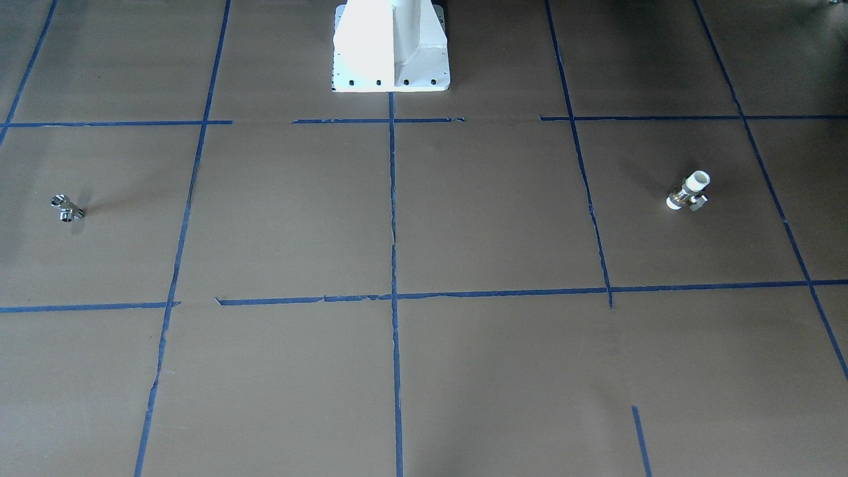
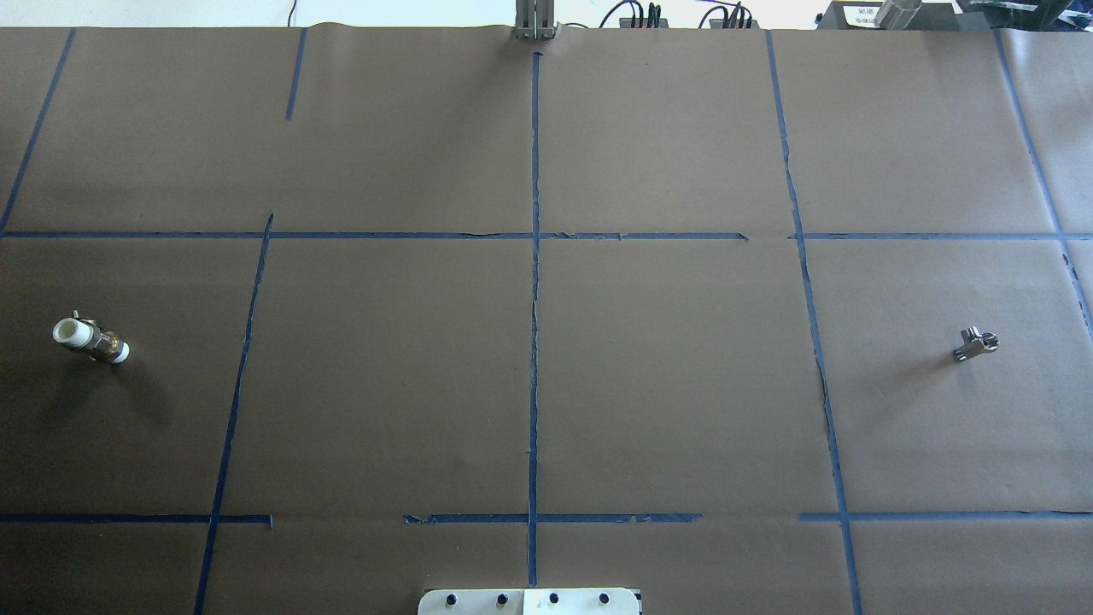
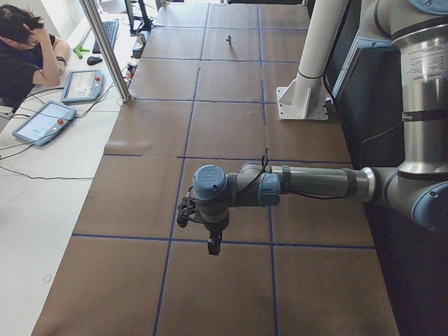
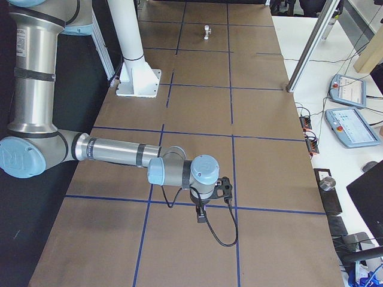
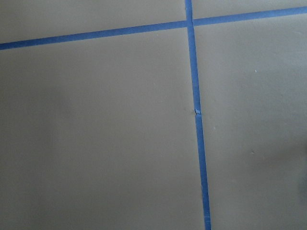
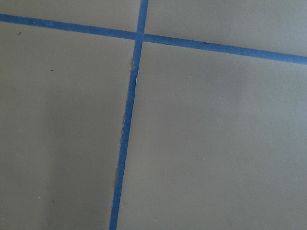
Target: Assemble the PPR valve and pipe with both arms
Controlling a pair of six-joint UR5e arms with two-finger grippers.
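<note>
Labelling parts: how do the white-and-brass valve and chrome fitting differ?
The white-ended, brass-middled valve is a stubby cylinder; the shiny chrome fitting is branched. The valve looks slightly larger than the fitting. Valve lies on the robot's left, fitting on its right. Both rest untouched on brown paper.

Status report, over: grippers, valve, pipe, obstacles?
State unclear for left gripper and right gripper, over table. PPR valve and pipe far apart, untouched. No obstacle seen.

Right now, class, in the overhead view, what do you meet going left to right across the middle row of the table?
PPR valve → left tape line → centre tape line → right tape line → pipe
</note>
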